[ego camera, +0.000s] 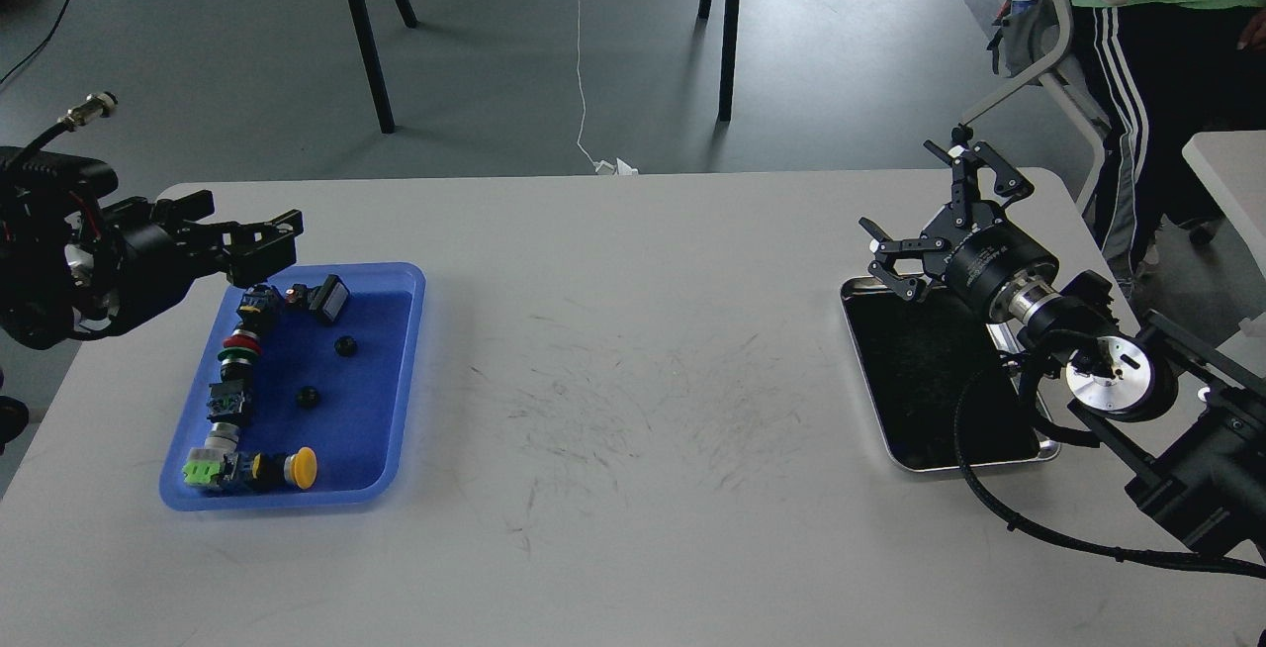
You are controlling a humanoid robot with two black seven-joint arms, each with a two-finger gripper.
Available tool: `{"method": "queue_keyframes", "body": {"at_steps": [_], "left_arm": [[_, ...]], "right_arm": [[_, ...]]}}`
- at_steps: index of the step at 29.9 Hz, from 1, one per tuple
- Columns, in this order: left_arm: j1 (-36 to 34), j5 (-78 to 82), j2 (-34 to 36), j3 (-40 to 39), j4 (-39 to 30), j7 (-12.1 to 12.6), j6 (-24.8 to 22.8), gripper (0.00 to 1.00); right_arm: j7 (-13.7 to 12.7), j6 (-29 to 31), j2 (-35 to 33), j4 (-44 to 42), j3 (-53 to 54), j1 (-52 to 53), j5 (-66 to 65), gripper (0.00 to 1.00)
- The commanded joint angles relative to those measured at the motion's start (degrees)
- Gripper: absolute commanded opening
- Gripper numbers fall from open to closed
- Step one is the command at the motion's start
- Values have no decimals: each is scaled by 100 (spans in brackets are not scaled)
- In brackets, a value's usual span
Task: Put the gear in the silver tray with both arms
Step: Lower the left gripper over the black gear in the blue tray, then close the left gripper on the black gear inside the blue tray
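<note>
Right tool (925,217) spread wide above silver tray (895,454); left tool (265,243) over blue tray (396,474), spacing unclear

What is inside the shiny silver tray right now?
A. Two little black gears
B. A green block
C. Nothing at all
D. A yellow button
C: the silver tray shows only its bare dark bottom, though the right arm hides part of it, while the small black parts and the yellow button all sit in the blue tray.

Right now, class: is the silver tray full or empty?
Empty: the silver tray shows only its dark bare bottom; part is hidden behind the right arm.
</note>
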Motion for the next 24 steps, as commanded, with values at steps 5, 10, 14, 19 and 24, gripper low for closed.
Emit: {"method": "queue_keyframes", "body": {"at_steps": [5,10,14,19,24], "left_arm": [[212,-10,-480,-44,378,-444,20,98],[413,-54,-691,0,510,-1008,29,98],[502,42,-954,52,773,-1017,38,97],[546,208,-1288,52,1167,-1017,73,94],[800,824,-1562,-9,1565,-1061,169,93]], "right_arm": [[0,-16,-41,34,247,20,16,99],[0,-16,-41,34,247,29,16,99],[0,-16,-41,34,247,29,16,99],[0,-25,-50,25,256,29,16,99],[0,-25,-112,25,247,38,16,99]]}}
